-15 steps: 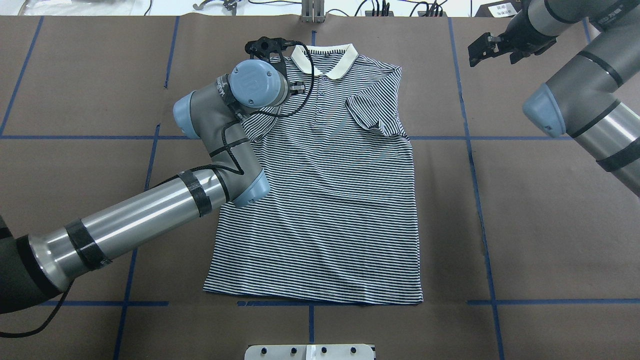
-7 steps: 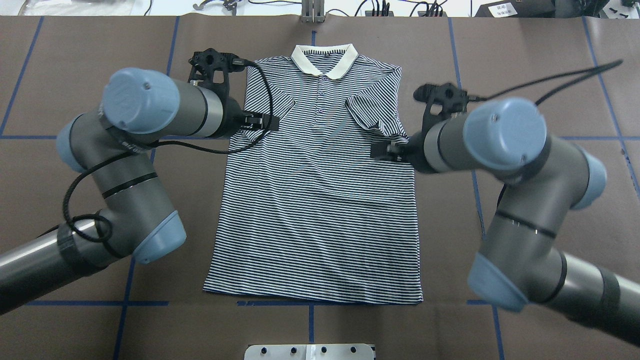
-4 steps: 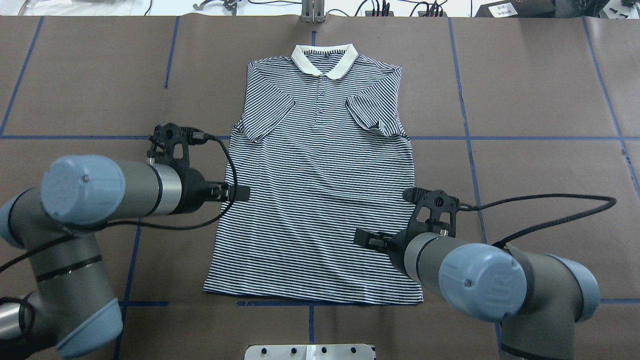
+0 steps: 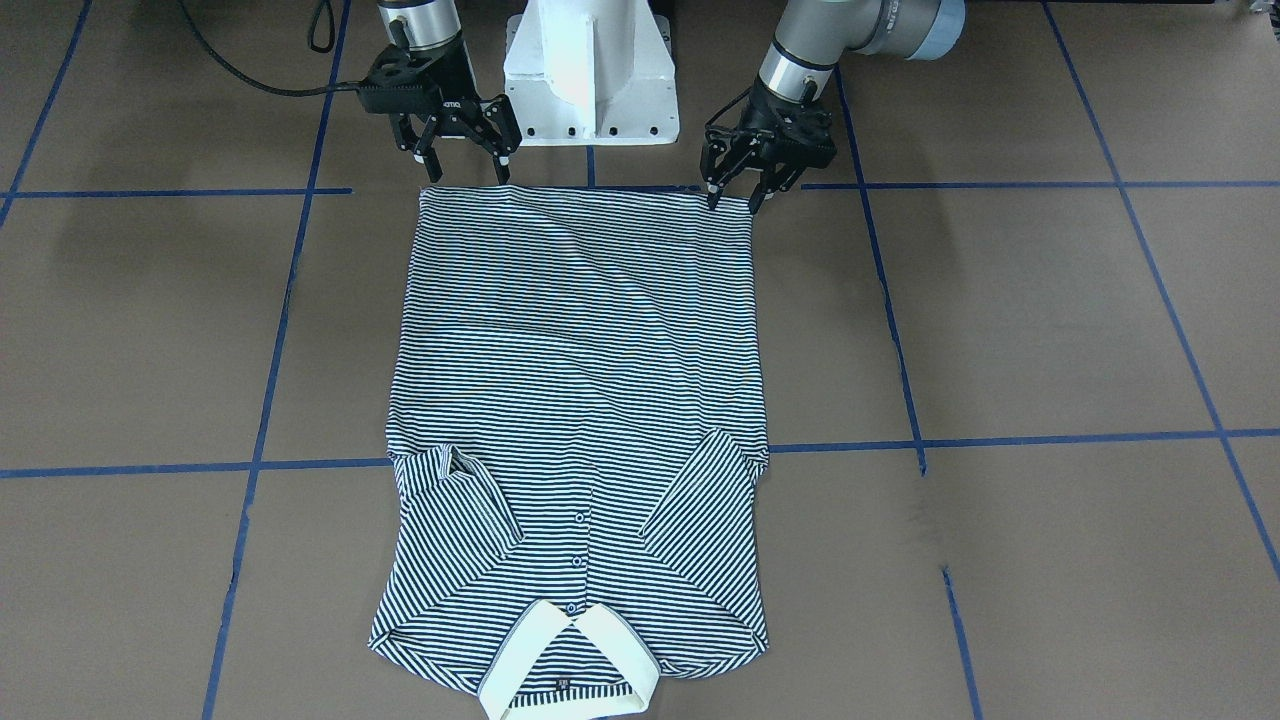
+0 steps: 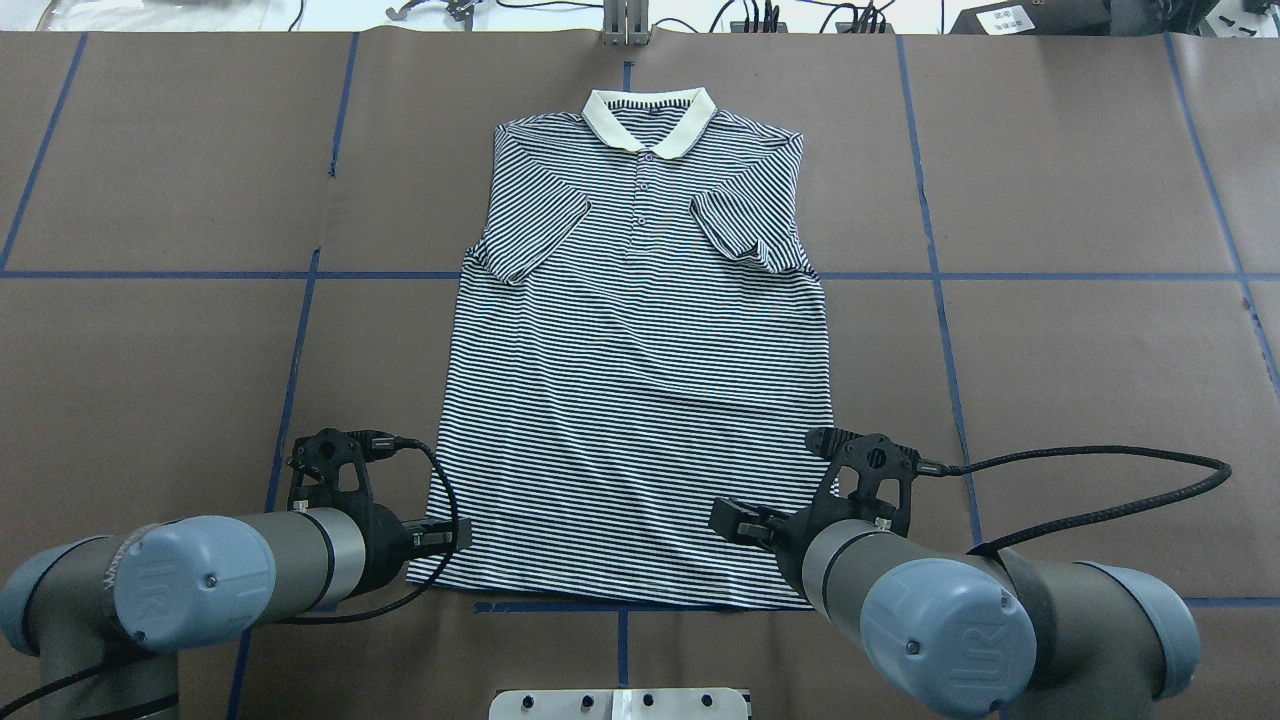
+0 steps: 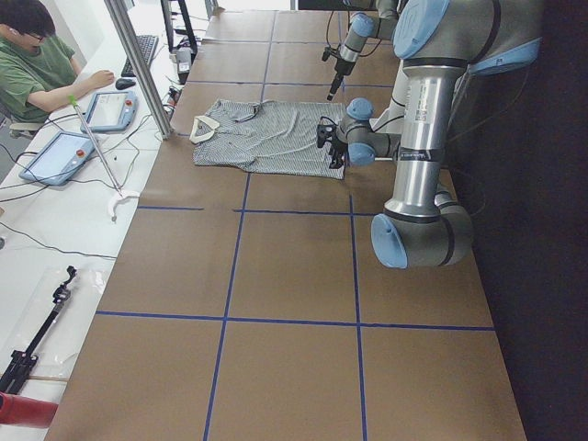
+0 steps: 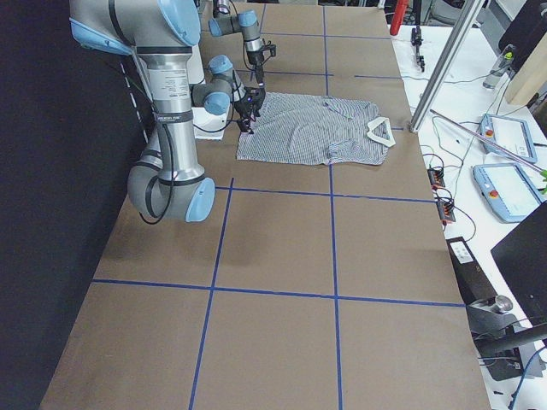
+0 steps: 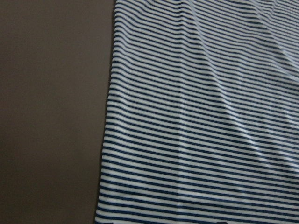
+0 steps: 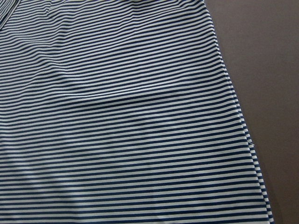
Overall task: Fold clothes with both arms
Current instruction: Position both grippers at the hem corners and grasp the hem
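Shirt: a short-sleeved polo shirt [image 5: 640, 400] in thin navy-and-white stripes lies flat, front up, in the middle of the brown paper-covered table [image 5: 1100, 350], which is marked with blue tape lines.
Collar: the cream collar [image 5: 650, 115] is at the far end, away from the robot, and a buttoned placket runs down from it.
Sleeves: both short sleeves [image 5: 530, 235] are turned inward over the chest.
Hem: the straight hem [image 4: 585, 195] is the shirt's near edge, just in front of the white pedestal base [image 4: 590, 70].
Left gripper: the black two-finger left gripper [image 4: 733, 195] points down at the hem's left corner. Its fingers are spread with nothing between them. The tips sit at the cloth edge, but whether they touch it cannot be told.
Right gripper: the black right gripper [image 4: 467, 165] hangs at the hem's right corner. Its fingers are spread wider and hold nothing, with the tips just on the near side of the cloth.
Arms: the silver-grey left arm [image 5: 200, 585] and right arm [image 5: 950, 625], with light blue joint caps, come in low from the near edge, one on either side of the shirt.
Wrist views: each shows striped cloth and one side edge against bare brown table, with no fingers in the frame.
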Available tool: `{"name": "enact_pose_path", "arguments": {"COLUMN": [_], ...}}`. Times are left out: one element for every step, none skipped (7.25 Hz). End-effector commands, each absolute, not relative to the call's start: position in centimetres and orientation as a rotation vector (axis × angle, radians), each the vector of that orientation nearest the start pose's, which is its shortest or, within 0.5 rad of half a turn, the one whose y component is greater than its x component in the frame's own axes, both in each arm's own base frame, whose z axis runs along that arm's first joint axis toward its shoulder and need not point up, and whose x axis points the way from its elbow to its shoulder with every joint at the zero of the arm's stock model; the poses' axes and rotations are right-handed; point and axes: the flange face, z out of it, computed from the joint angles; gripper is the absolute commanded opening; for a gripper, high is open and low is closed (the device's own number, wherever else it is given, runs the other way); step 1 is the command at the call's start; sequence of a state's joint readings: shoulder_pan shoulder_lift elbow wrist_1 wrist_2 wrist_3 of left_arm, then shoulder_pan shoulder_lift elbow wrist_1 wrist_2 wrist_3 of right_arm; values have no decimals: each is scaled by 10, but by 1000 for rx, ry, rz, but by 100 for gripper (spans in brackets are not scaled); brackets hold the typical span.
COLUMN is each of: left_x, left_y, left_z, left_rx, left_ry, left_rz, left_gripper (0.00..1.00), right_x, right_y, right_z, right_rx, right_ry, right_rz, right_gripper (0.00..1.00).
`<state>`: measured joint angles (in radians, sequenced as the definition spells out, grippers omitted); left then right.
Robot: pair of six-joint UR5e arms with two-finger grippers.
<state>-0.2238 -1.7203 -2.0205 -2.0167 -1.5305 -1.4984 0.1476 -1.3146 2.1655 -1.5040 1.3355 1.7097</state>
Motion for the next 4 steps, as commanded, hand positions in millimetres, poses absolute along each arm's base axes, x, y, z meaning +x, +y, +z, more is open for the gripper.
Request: {"name": "enact_pose_path", "arguments": {"left_x": [483, 485, 489, 493], "left_y": [-246, -247, -246, -246], "left_z": [337, 342, 347, 353], "left_rx": [185, 184, 180, 177], "left_ry": [1004, 993, 983, 969], "left_rz": [-158, -154, -153, -151], "left_gripper": [64, 64, 64, 64], "right_x": [-475, -475, -475, -475], "right_y": [-229, -229, -229, -229], "right_z": [257, 259, 258, 259], "right_rx": [235, 234, 234, 234], "right_ry": [-919, -917, -919, -917], "right_rz": [378, 376, 376, 376], "right_gripper": [99, 99, 99, 99]}}
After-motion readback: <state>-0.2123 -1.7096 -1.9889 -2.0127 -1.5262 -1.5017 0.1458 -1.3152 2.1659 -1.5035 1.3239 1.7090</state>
